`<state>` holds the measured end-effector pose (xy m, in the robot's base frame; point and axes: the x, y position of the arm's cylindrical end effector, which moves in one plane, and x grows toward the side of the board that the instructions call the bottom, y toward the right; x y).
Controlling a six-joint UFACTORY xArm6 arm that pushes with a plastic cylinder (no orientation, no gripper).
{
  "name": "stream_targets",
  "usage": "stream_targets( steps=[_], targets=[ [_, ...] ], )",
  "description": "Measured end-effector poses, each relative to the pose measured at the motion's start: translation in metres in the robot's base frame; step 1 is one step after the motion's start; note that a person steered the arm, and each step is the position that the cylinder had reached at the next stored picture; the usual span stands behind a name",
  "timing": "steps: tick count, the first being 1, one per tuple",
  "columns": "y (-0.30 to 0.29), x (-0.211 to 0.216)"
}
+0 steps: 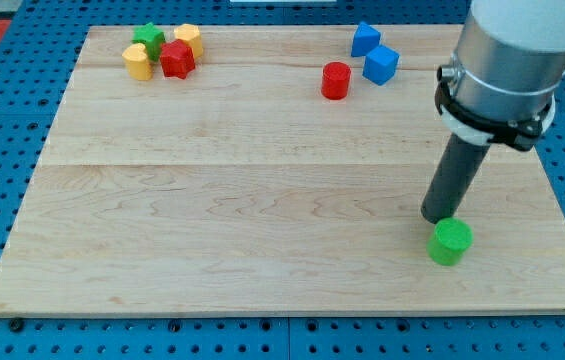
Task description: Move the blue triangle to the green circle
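- While my tip sits low at the view's right, it comes down just above and to the left of the green circle, right beside it, and whether the two touch is too close to call.
- No jaws to report on this rig: a straight dark rod and nothing else, so there is nothing apart, together or clamped.
- Up at the view's top, the blue triangle lies well apart from my tip and from the green circle.
- Just to its lower right, nearly touching, sits a blue cube, with a red cylinder near both on the left.
- Over in the top left corner, a tight cluster: green star, red star, and two yellow blocks flanking them.
- Everything rests on the wooden board.
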<state>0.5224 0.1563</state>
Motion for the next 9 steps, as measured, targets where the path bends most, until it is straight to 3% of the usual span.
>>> stream_targets(
  steps=[2, 4, 6, 9],
  targets=[
    [-0.001, -0.012],
    [0.062, -0.038],
    [0.081, -0.101],
    [0.004, -0.198]
  ],
)
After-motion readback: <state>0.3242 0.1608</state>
